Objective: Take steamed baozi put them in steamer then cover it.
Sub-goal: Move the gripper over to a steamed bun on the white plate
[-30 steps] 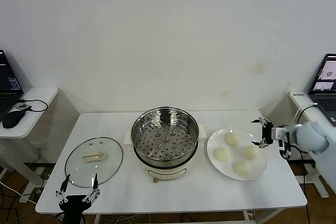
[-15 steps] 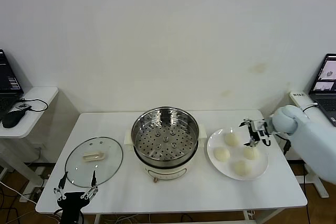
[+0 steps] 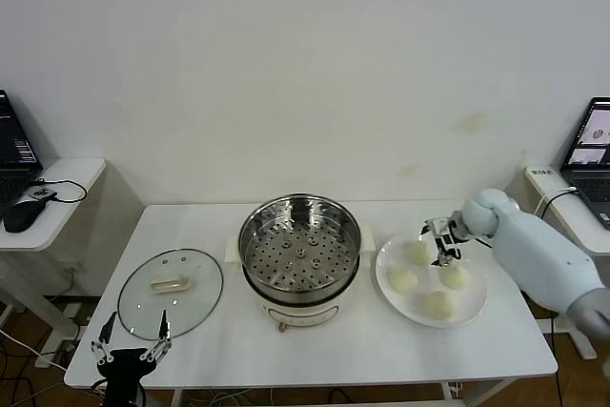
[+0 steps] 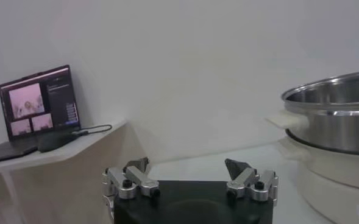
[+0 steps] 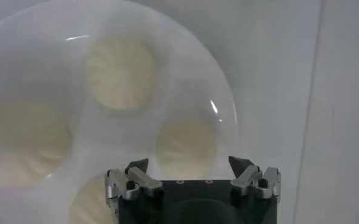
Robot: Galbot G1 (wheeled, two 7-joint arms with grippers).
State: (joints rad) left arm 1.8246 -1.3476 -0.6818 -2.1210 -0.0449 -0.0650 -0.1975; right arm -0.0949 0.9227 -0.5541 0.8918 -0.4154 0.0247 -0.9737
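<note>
Left gripper idles off the desk's near-left corner, jaws apart. Cover lies off; steamer mid-desk, empty. Right gripper has advanced over the plate, jaws spread above 4 baozi. First pick imminent.

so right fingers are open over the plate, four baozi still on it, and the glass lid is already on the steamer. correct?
Not quite. The head view shows the glass lid lying flat on the table beside the steamer, whose pot is uncovered and holds nothing. The rest holds: the right gripper hangs over the plate with open fingers, and all four baozi are on it.
</note>
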